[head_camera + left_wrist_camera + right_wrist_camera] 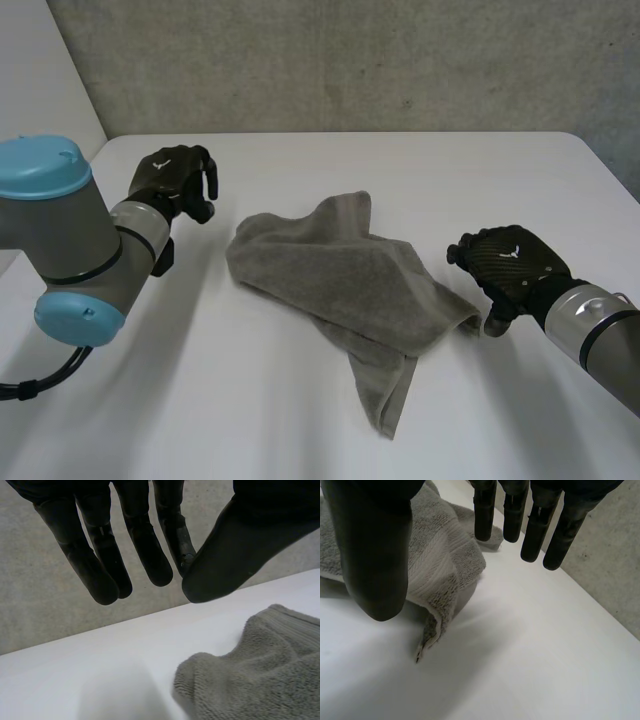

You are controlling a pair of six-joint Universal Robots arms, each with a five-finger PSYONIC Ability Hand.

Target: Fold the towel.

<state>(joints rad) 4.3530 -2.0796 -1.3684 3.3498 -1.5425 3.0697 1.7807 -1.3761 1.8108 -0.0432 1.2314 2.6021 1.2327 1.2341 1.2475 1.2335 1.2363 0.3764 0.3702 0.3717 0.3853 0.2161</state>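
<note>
Towel (340, 280) lies rumpled on the tabletop (250, 420), no neat fold made yet, with left robot hand (172, 182) and right robot hand (510, 265) wide and empty beside it.

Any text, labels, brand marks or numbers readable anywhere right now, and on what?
No words or numbers can be read anywhere.
right hand: small white emblem on its back, no letters.
left hand: a fainter pale spot on its back, too small to read.
towel: plain grey, unmarked.
</note>
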